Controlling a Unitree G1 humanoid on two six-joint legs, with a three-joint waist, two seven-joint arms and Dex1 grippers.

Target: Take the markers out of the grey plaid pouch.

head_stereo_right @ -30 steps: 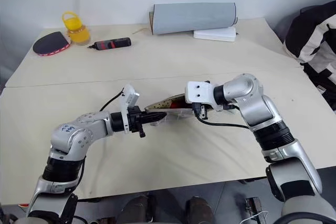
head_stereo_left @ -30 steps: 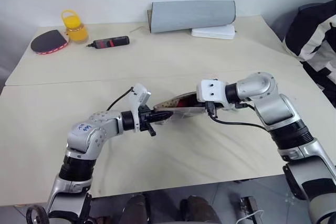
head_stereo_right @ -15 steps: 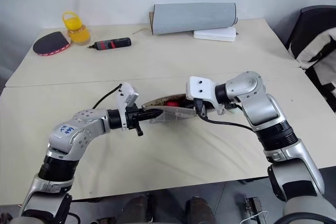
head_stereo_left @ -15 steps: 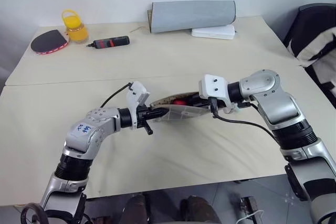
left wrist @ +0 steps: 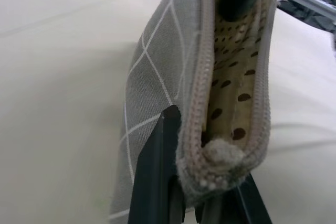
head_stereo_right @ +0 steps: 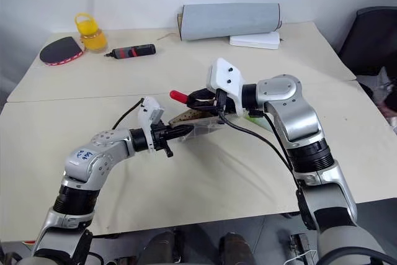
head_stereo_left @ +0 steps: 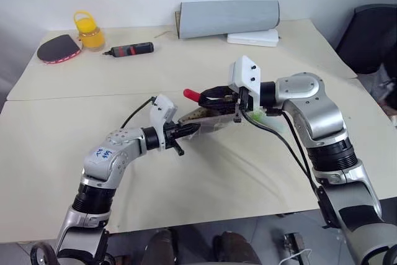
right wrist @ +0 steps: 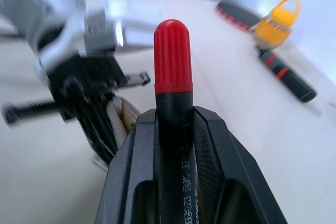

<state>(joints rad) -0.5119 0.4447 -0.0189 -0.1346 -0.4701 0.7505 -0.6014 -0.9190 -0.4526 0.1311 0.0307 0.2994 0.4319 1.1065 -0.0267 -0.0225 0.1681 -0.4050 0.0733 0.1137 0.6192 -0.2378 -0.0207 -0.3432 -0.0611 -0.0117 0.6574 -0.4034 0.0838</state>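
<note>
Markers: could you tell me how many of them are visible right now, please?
1: a red-capped marker clamped in the right gripper, above the grey plaid pouch. More may be hidden inside the pouch.

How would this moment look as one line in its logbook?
left gripper: shut on grey plaid pouch | right gripper: shut on red-capped marker, above pouch

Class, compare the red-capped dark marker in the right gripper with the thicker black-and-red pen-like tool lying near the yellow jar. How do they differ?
The red-capped dark marker is held in the air, clamped in the right gripper; the black-and-red pen-like tool lies free on the table. The marker looks slimmer, the tool thicker. The marker's red is a cap at one end; the tool's red forms bands along its body. Both are dark and pen-shaped.
</note>
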